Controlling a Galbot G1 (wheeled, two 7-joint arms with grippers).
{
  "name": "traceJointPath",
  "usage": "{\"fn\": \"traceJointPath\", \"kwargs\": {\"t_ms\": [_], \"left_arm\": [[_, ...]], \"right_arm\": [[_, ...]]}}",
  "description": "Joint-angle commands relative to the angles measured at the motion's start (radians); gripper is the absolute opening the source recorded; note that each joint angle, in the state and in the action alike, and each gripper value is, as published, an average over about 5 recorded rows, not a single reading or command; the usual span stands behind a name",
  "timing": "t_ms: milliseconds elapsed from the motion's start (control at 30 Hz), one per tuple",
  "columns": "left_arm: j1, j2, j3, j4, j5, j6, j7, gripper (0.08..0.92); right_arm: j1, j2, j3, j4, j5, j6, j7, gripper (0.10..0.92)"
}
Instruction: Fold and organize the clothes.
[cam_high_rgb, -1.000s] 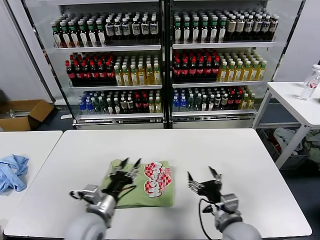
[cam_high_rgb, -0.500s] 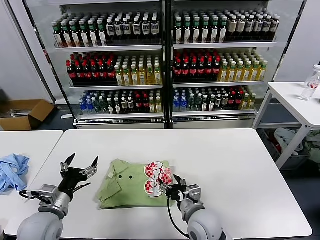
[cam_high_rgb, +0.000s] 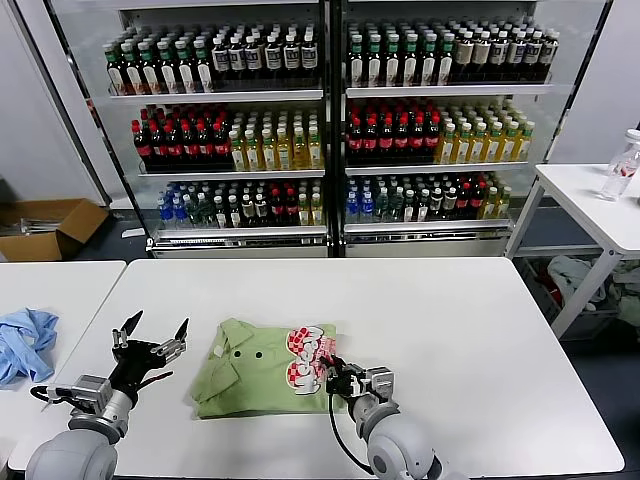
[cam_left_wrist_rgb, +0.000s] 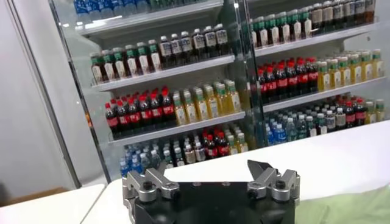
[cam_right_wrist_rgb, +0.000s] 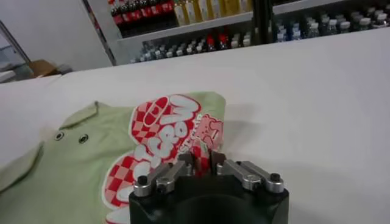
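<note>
While folded, the scene is laid out thus:
Table (cam_high_rgb: 480, 330): white, bearing everything below.
Shirt (cam_high_rgb: 255, 375): pale green, lain flat near the front edge.
Left gripper (cam_high_rgb: 150, 338): held beside the shirt, fingers apart.
Right gripper (cam_high_rgb: 334, 377): fingers clamped on the shirt's checkered edge.

Red-and-white checkered lettering showed on my shirt (cam_right_wrist_rgb: 122, 152) print (cam_right_wrist_rgb: 161, 137); letters too stylized and foreshortened, I could not read word. Bottle labels on cooler shelves (cam_high_rgb: 330, 95) too small to read. No other text, numbers or signs legible anywhere.
</note>
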Motion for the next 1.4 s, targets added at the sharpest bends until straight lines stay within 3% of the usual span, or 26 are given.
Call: {"fn": "traceJointPath", "kwargs": {"t_ms": [33, 200, 567, 933, 1167, 1400], "left_arm": [[0.004, 0.005, -0.013, 0.022, 0.015, -0.013, 0.01, 0.823], [-0.001, 0.003, -0.01, 0.028, 0.017, -0.018, 0.01, 0.823], [-0.041, -0.018, 0.036, 0.082, 0.021, -0.153, 0.019, 0.823], [-0.024, -0.045, 0.042, 0.076, 0.142, -0.324, 0.096, 0.823], [-0.04, -0.079, 0.057, 0.061, 0.17, -0.357, 0.101, 0.823], [-0.094, -0.067, 0.073, 0.16, 0.197, -0.427, 0.115, 0.823]], "right_arm": [[-0.002, -0.04, 0.097, 0.141, 0.002, 0.01, -0.008, 0.206], [-0.069, -0.112, 0.183, 0.204, -0.021, -0.028, -0.014, 0.109], [-0.134, -0.133, 0.266, 0.14, -0.156, -0.004, -0.067, 0.118], [-0.173, -0.143, 0.4, 0.233, -0.281, 0.141, -0.119, 0.396], [-0.185, -0.134, 0.385, 0.171, -0.481, 0.248, -0.18, 0.613], [-0.148, -0.152, 0.464, 0.096, -0.46, 0.27, -0.218, 0.797]]}}
